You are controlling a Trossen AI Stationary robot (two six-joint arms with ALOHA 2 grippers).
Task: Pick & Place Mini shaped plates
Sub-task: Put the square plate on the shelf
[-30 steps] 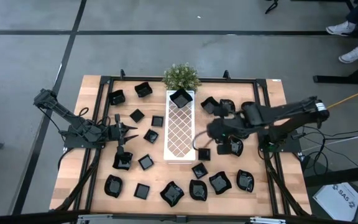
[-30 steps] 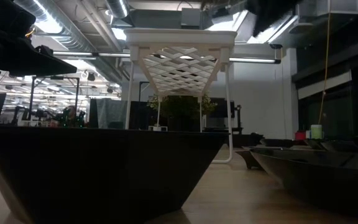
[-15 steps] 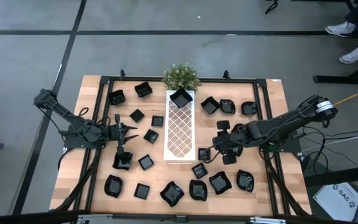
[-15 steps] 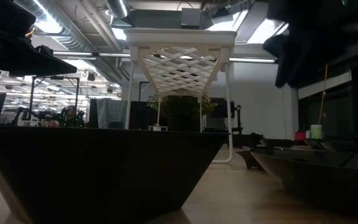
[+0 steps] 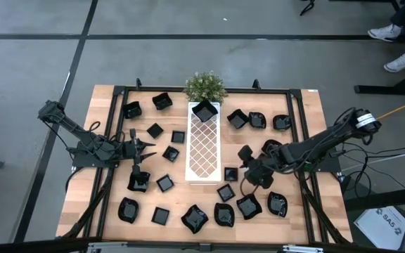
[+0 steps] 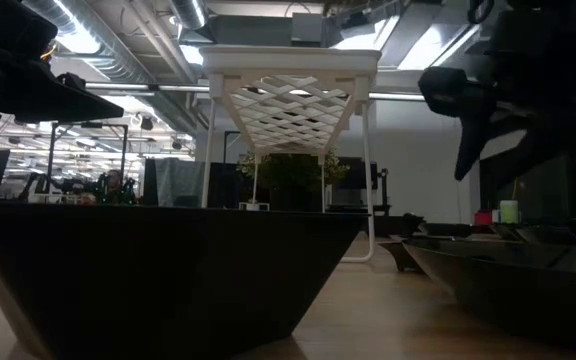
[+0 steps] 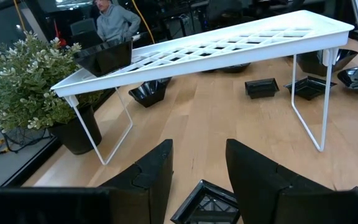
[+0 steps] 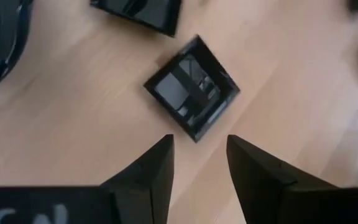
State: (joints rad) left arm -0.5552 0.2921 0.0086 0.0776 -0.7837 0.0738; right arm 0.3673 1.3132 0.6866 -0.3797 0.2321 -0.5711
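Now the right gripper [image 8: 197, 163], fingers apart and empty, hovers over a small square plate [image 8: 192, 87] near the white tray's [image 5: 204, 149] right side. Judged next: descend, straddle one rim, close. The left gripper [image 7: 197, 163] waits open toward the tabletop's left edge.

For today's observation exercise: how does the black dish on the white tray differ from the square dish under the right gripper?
The dish on the white tray sits raised at the tray's plant end; the square dish lies on the wooden table. No gripper is near the tray dish; the open right gripper hovers above the table one. Both are small, black and glossy.
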